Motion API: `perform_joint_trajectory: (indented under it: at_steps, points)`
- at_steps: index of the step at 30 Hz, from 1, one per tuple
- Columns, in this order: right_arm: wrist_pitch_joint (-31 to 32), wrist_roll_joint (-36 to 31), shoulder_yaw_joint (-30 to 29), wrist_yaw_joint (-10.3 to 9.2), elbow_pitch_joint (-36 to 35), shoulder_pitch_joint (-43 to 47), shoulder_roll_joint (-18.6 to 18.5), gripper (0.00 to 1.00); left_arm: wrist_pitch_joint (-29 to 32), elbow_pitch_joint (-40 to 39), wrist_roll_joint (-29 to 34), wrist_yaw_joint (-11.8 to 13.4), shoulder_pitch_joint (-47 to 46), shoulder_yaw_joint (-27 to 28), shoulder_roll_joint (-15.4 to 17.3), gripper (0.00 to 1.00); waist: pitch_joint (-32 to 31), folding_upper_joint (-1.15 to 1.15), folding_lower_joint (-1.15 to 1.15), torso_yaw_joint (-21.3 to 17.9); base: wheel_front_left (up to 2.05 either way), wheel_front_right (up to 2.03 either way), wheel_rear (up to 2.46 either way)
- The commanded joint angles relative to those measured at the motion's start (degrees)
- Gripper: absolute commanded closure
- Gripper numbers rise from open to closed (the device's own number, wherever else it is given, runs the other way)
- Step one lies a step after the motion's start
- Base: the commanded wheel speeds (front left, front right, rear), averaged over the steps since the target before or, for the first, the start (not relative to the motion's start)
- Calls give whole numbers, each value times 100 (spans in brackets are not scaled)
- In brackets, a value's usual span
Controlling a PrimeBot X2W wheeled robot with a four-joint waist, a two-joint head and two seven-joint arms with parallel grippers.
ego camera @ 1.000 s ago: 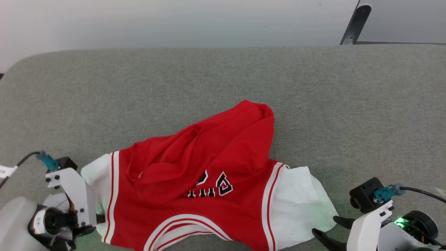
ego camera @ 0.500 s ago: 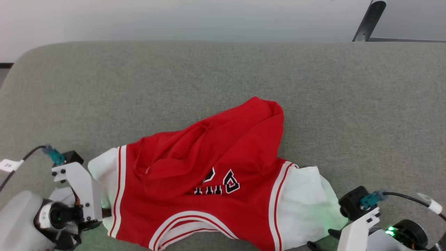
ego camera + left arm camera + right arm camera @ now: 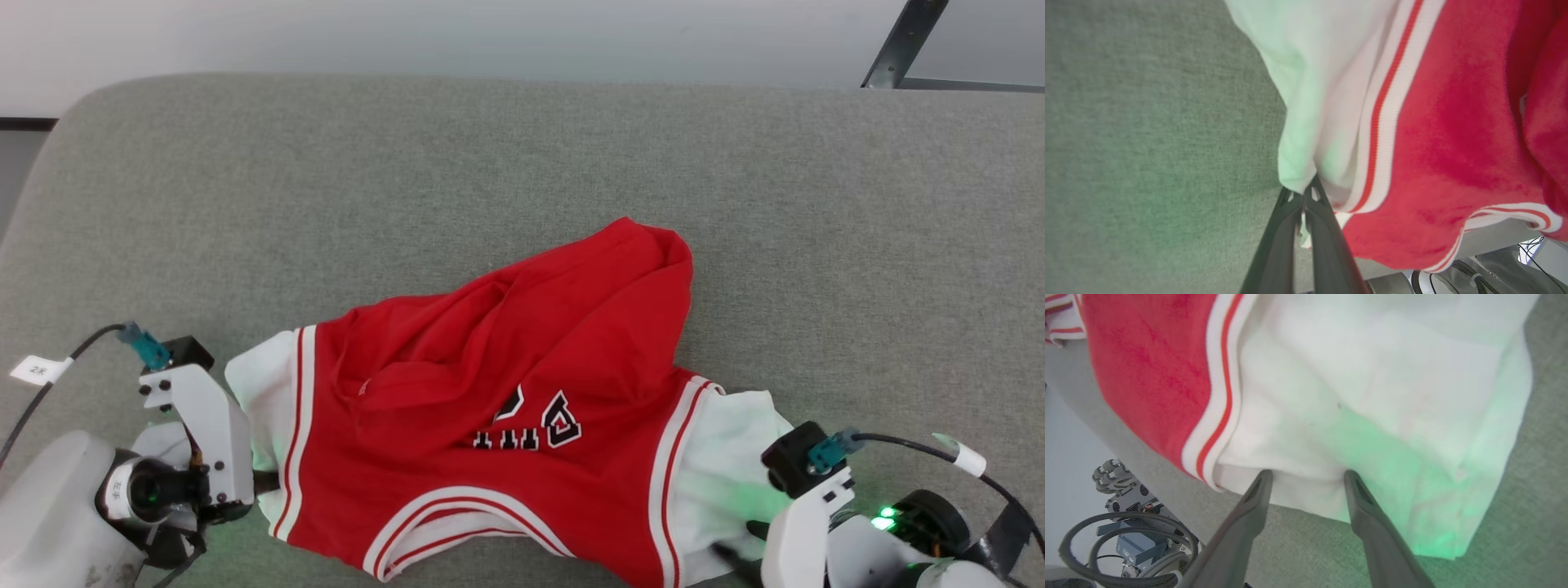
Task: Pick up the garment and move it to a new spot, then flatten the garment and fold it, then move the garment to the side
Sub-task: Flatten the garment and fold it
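**STATUS: BOTH GRIPPERS AT THE SLEEVES, NEAR EDGE**

Nearest me, the left gripper (image 3: 1302,192) is clamped on the hem of the left-hand white sleeve (image 3: 1306,90). In the head view its dark fingertips show past the white wrist bracket. The right gripper (image 3: 1306,475) stands spread, one fingertip (image 3: 1260,482) at each end of a stretch of the right-hand sleeve (image 3: 1392,396) hem. I cannot tell whether the tips lie over or under the cloth.

Against one second ago, the head camera has swung, so the whole picture is shifted. The right gripper has come in from just clear of the sleeve to its hem. The left grip is unchanged.

The garment (image 3: 490,359) lies rumpled on the grey woven cushion (image 3: 408,163), at its near edge. Its lower right corner is cut off by the bottom of the head view. The soft red body bunches into a rounded peak pointing away from me. A fold partly covers the black, white-outlined lettering (image 3: 531,425). Green light tints both sleeves. Farthest off, a dark slanted strut (image 3: 906,41) is cut off at the top.
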Motion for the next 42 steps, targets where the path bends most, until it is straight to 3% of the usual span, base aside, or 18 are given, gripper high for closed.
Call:
perform_joint_trajectory:
  at_steps: [1, 11, 18, 26, 34, 42]
  points:
    - [-18, -71, 50, -8, 179, -29, -54, 100, -107, 80, 30, -29, 12, -52, -152, 100, -5, 0, 0, 15, 0, 0, 0]
    - [-267, -25, -74, -14, 554, -225, -216, 100, -128, 264, 45, -130, -75, -67, -150, 100, -96, 0, 0, 32, 0, 0, 0]
    - [-282, 196, -308, -8, 351, -422, -261, 100, -88, 166, 71, -178, -191, -25, 3, 100, -228, 0, 0, -4, 0, 0, 0]
    - [-173, 728, -601, -7, 77, -847, -296, 100, 155, -244, 79, -50, -463, -1, 157, 100, -458, 0, 0, -25, 0, 0, 0]
    - [-236, 1155, -617, -7, 105, -1781, -289, 100, 563, -706, 280, 108, -984, -112, 310, 100, -875, 0, 0, -16, 0, 0, 0]
    - [-725, 1447, -469, -7, 766, -3133, -74, 100, 725, -658, 579, 134, -1980, -182, 151, 100, -1230, 0, 0, 3, 0, 0, 0]
